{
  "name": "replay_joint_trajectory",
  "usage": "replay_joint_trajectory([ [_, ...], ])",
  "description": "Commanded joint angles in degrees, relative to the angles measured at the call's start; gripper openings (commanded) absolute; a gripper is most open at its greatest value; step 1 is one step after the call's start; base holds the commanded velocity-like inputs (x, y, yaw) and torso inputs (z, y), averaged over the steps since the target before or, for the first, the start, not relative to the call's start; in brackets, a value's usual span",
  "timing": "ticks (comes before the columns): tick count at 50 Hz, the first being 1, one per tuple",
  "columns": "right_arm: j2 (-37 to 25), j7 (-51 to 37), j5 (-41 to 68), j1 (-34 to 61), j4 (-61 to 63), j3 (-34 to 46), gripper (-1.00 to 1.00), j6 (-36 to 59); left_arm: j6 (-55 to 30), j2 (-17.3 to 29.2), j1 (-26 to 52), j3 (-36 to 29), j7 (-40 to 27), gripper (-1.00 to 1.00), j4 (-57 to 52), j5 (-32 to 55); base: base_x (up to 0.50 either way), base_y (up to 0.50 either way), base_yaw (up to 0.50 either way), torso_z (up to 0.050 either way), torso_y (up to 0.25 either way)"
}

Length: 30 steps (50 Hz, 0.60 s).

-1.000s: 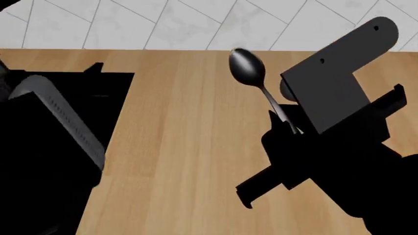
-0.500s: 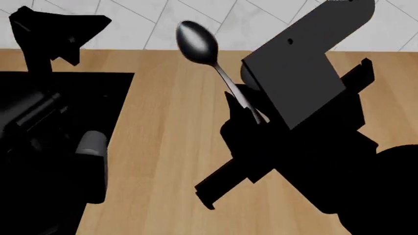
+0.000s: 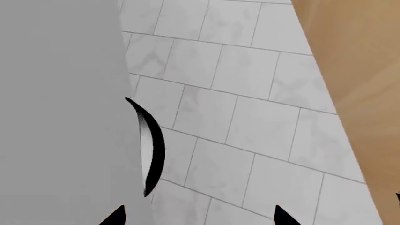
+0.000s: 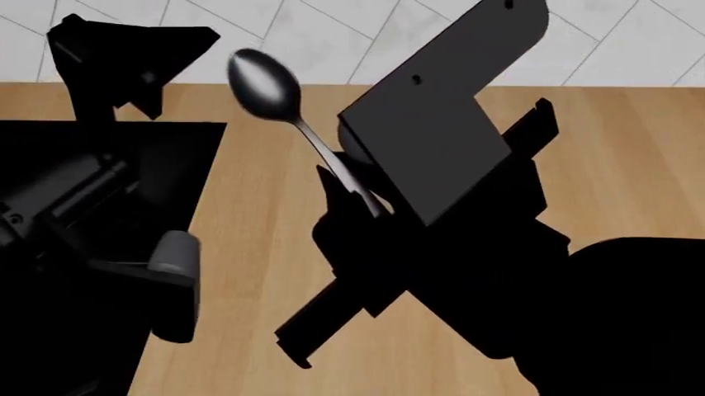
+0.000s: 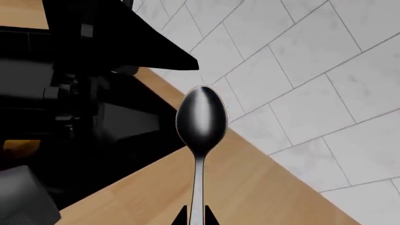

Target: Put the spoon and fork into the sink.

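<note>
Change since earlier: our right gripper (image 4: 358,198) has carried the spoon (image 4: 289,111) further toward our left, so its bowl now sits above the countertop (image 4: 264,247) just beside the sink (image 4: 187,157) edge; our left arm has shifted a little too.
Right gripper: we have it clamped on the spoon's handle, fingers closed tight on the thin shaft, held up off the wood.
Spoon: in our right wrist view the bowl (image 5: 201,117) stands clear against the tiled wall (image 5: 300,70) and the wooden edge, handle running straight back between our fingertips.
Sink: the black basin lies to our left, largely covered by our left arm.
Left gripper: only two dark fingertips (image 3: 284,217) show, well apart, with nothing between them.
Fork: we cannot see it.
</note>
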<state>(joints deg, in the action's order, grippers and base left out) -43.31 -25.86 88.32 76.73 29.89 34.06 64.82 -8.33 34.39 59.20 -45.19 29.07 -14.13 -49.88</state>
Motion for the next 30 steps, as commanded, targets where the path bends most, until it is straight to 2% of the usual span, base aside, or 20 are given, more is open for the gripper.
replay_joint_trajectory([
  [1,2.4,2.6,-2.4,0.3,-0.4,-0.3,-1.00,-0.2,0.0,-2.4,0.5,1.0,-0.6,1.00,0.9,0.0,0.00,0.00,0.00,0.000,0.000],
  [30,3.0,4.6,-3.6,-0.2,0.3,0.5,-1.00,-1.5,0.6,-4.1,1.5,0.4,-1.4,1.00,2.0,0.5,0.00,0.00,0.00,0.000,0.000],
])
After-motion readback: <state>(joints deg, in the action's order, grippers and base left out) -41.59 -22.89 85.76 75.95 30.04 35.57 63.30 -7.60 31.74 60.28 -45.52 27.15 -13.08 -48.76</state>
